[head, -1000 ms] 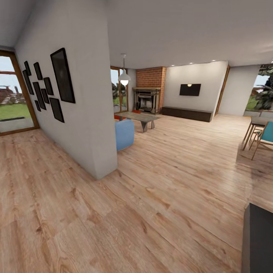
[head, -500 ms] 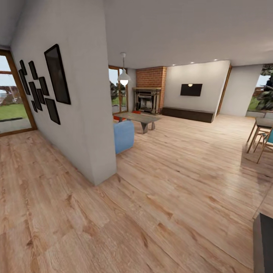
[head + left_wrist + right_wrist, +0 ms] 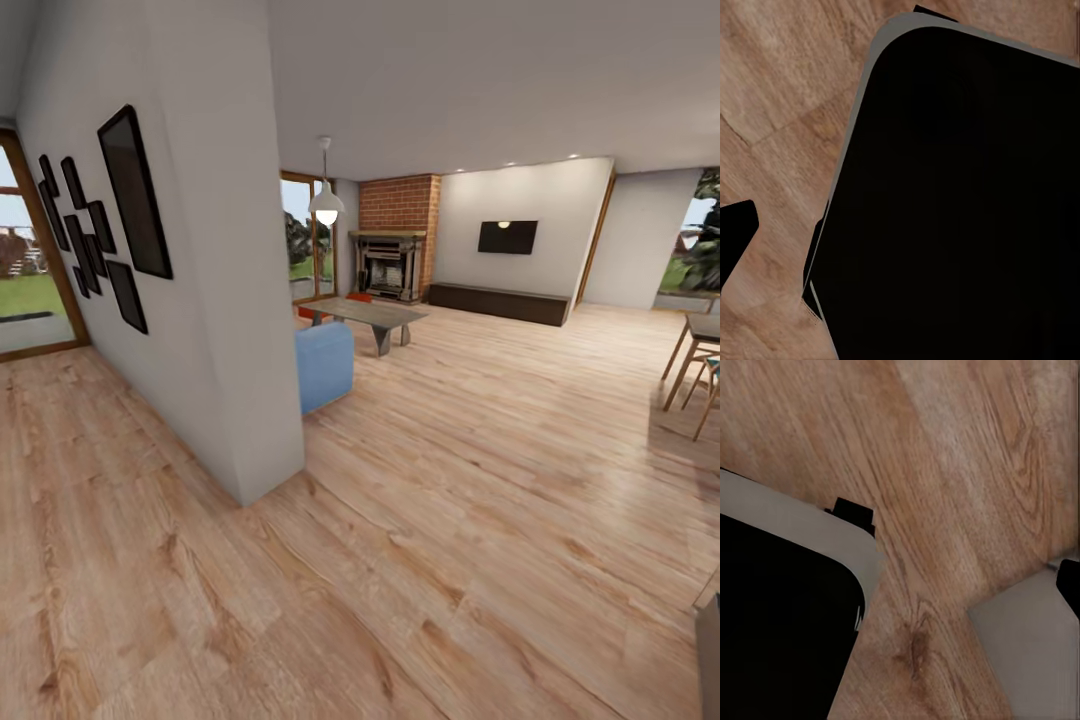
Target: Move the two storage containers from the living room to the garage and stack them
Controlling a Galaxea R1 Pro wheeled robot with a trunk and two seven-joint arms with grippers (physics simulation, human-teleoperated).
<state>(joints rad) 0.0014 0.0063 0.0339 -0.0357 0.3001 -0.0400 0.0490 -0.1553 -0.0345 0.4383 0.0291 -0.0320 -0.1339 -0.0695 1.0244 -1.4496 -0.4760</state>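
I look across a light wood-plank floor (image 3: pixel 450 480) into the living room, with a blue sofa (image 3: pixel 325 365), a grey coffee table (image 3: pixel 370 312) and a stone fireplace (image 3: pixel 388 265) on a brick wall. Small red-orange patches (image 3: pixel 358 296) show on the floor behind the coffee table, too small to tell whether they are the storage containers. Both wrist views look down at wood planks and my dark body (image 3: pixel 960 202). A black tip (image 3: pixel 735 240) at the left wrist view's edge and another (image 3: pixel 1070 585) in the right wrist view may be fingers; their state is unclear.
A white partition wall (image 3: pixel 230 300) with black picture frames (image 3: pixel 135 195) juts out at left, its corner close ahead. A dining table and chairs (image 3: pixel 695 360) stand at right. A TV (image 3: pixel 507 237) hangs over a low dark cabinet (image 3: pixel 495 302). Open floor stretches between the wall and the table.
The whole head view has shifted: the camera has moved forward, the partition wall slides left and the dark block at the bottom right has nearly left the picture.
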